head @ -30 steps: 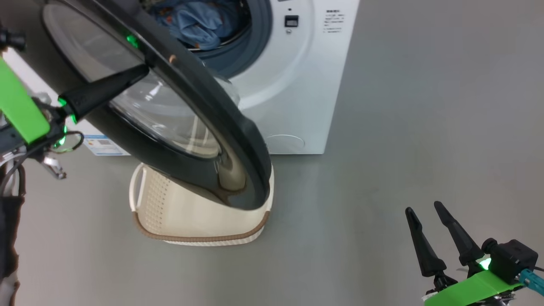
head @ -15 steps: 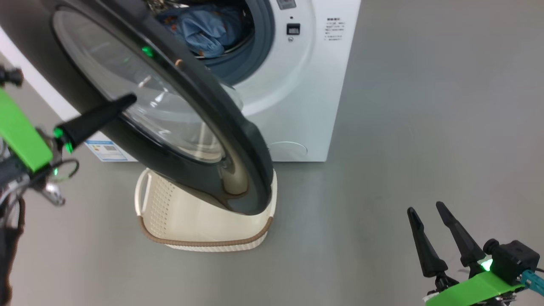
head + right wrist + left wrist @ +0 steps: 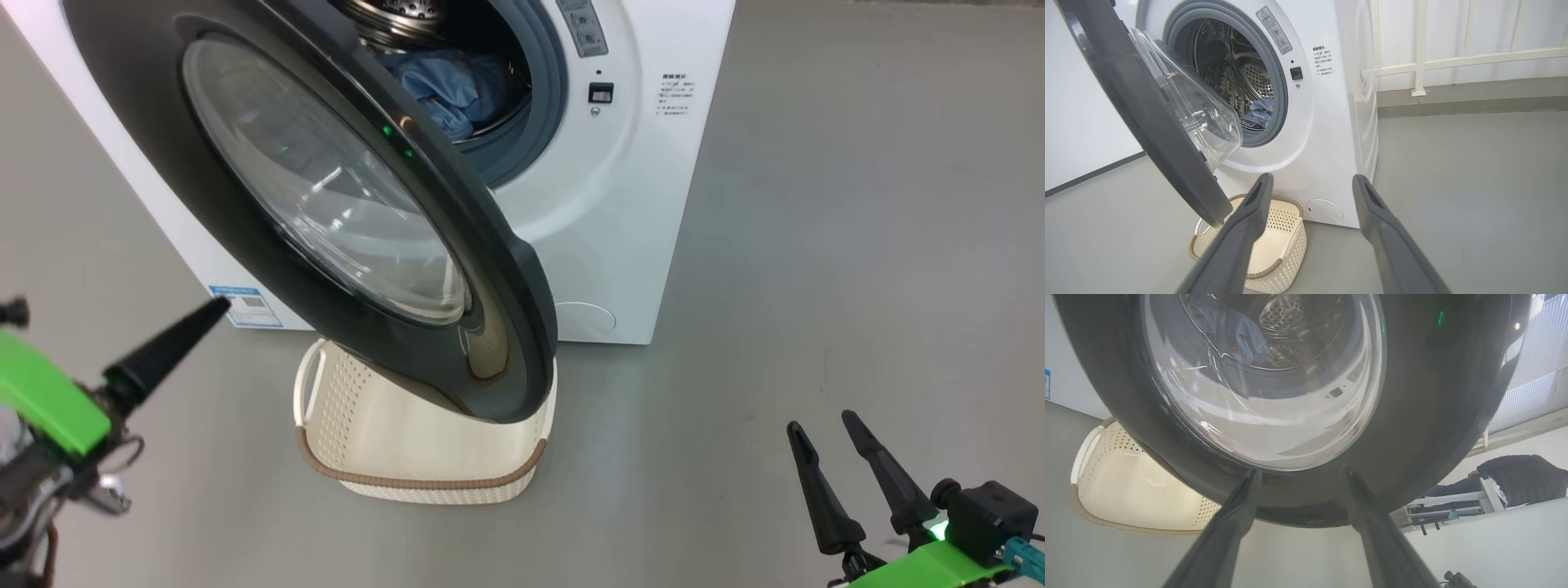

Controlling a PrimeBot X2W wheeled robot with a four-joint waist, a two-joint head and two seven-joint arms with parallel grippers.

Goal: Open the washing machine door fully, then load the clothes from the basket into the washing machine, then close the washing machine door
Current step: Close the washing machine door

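The glossy black washing machine door (image 3: pixel 326 204) stands half open, and its glass porthole (image 3: pixel 1265 388) looms close in front of my left gripper (image 3: pixel 1300 471), which is open and holds nothing. In the head view the left gripper (image 3: pixel 214 309) sits left of the door and apart from it. The light blue clothes (image 3: pixel 457 86) lie inside the steel drum of the white washing machine (image 3: pixel 629 204). Below the door's lower edge stands the cream basket (image 3: pixel 408 449), and the part of its inside in sight is bare. My right gripper (image 3: pixel 824 426) is open over the floor at the right.
A small blue label sticker (image 3: pixel 245 306) marks the machine's side. Grey floor (image 3: pixel 816 245) spreads to the right of the machine. A white railing and wall (image 3: pixel 1453 61) stand behind it. A person in a dark jacket (image 3: pixel 1515 477) leans over a bench beyond the door.
The head camera has shifted. My left gripper, whose finger lay against the door's glass, has drawn back down and to the left, away from the door. The right gripper has stayed put.
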